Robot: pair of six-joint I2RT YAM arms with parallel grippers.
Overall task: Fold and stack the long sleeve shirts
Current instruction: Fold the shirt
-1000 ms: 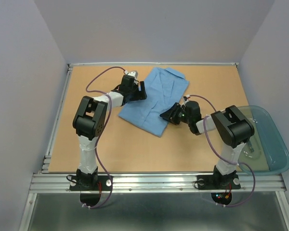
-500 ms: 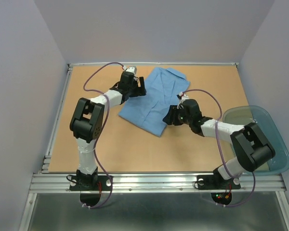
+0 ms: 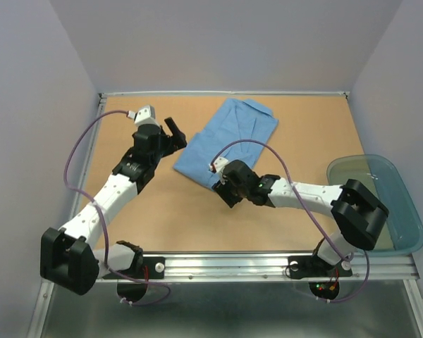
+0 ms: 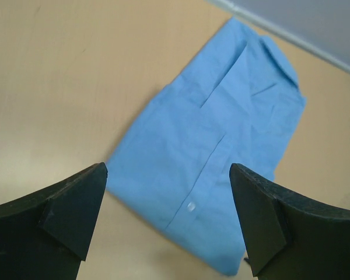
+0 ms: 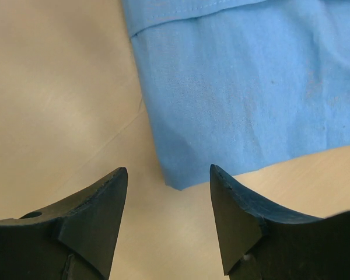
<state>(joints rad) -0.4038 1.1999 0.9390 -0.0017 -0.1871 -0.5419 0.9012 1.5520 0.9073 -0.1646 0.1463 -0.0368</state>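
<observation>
One long sleeve shirt (image 3: 233, 137) lies folded on the table, light blue with its collar toward the back; it also shows in the left wrist view (image 4: 216, 146) and the right wrist view (image 5: 251, 81). My left gripper (image 3: 176, 134) hovers just left of the shirt's left edge, open and empty (image 4: 168, 170). My right gripper (image 3: 225, 184) is at the shirt's near corner, open, with that corner lying just ahead of its tips (image 5: 168, 169). Neither gripper holds cloth.
A translucent teal tub (image 3: 384, 204) stands at the right edge of the brown table (image 3: 162, 211). A metal rail (image 3: 225, 266) runs along the near edge and grey walls close the back and sides.
The left gripper drew back leftward off the shirt and opened wider. The right gripper moved from the shirt's right side to its near corner and opened more.
</observation>
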